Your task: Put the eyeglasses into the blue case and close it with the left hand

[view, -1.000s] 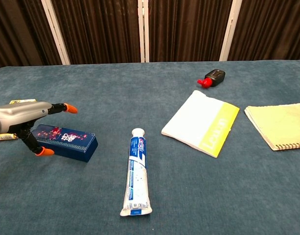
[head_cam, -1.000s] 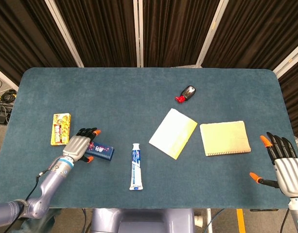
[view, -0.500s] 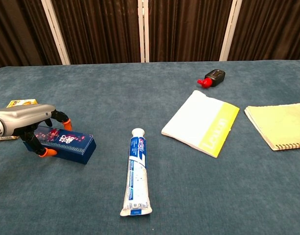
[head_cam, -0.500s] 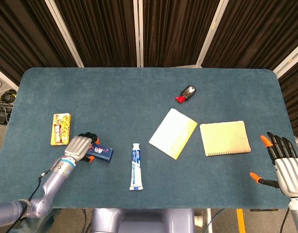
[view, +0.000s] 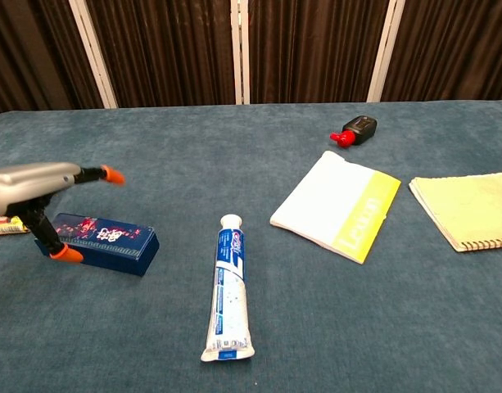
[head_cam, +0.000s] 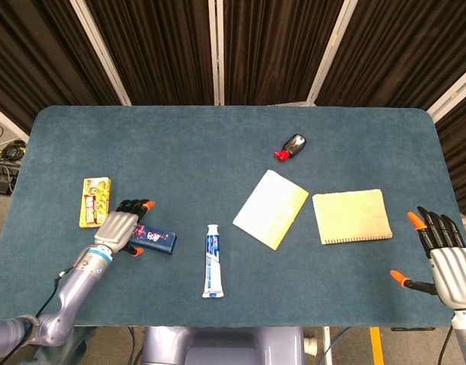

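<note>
A dark blue box-like case (head_cam: 154, 240) with red and white print lies shut at the table's front left; in the chest view the case (view: 111, 237) shows lying flat. My left hand (head_cam: 118, 227) hovers over its left end with the fingers stretched out above it. The left hand (view: 33, 184) holds nothing, and its orange thumb tip hangs by the case's near left corner. My right hand (head_cam: 445, 257) is spread wide and empty above the table's front right corner. No eyeglasses show in either view.
A yellow snack box (head_cam: 95, 202) lies just left of the case. A toothpaste tube (head_cam: 211, 261) lies right of it. Further right are a white and yellow booklet (head_cam: 271, 208), a yellow spiral notebook (head_cam: 352, 217) and a small black and red object (head_cam: 293, 145).
Half a second ago my left hand's fingers were curled down over the case. They have now straightened and lifted off it. The right hand has not moved.
</note>
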Motion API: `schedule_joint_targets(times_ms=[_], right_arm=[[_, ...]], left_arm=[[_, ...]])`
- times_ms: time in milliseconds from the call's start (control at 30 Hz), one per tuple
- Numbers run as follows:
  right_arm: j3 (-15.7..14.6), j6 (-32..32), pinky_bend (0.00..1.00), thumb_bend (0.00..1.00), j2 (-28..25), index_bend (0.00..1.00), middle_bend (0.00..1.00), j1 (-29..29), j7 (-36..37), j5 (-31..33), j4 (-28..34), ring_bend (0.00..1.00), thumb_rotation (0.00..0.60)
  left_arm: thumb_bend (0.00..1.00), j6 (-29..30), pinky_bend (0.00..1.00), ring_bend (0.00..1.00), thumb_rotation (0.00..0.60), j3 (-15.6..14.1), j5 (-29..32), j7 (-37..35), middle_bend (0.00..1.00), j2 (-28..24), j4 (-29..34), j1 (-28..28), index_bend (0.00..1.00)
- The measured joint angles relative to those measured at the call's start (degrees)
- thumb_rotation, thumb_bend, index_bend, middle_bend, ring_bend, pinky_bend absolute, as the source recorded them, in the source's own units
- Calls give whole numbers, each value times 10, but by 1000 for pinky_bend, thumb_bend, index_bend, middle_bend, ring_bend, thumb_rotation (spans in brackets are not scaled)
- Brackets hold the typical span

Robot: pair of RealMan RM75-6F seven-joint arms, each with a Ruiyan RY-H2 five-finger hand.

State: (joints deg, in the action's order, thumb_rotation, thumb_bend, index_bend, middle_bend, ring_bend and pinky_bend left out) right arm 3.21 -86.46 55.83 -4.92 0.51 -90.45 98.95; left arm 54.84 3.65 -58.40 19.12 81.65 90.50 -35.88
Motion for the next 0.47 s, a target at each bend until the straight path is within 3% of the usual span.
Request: schedule_joint_targets(times_ms=[267,467], right_arm=[[-3,-9,0,0,-3,0,0,4,4,-12,4,0,600],[-7,-19,0,0,-6,0,0,7,6,-24,8,0,600]], left_arm=[[0,127,0,0,600,-4,-70,-17,0,-77,80,59,0],[0,253,0,0,600,-33,-146,-44,0,-163,152,149,0]])
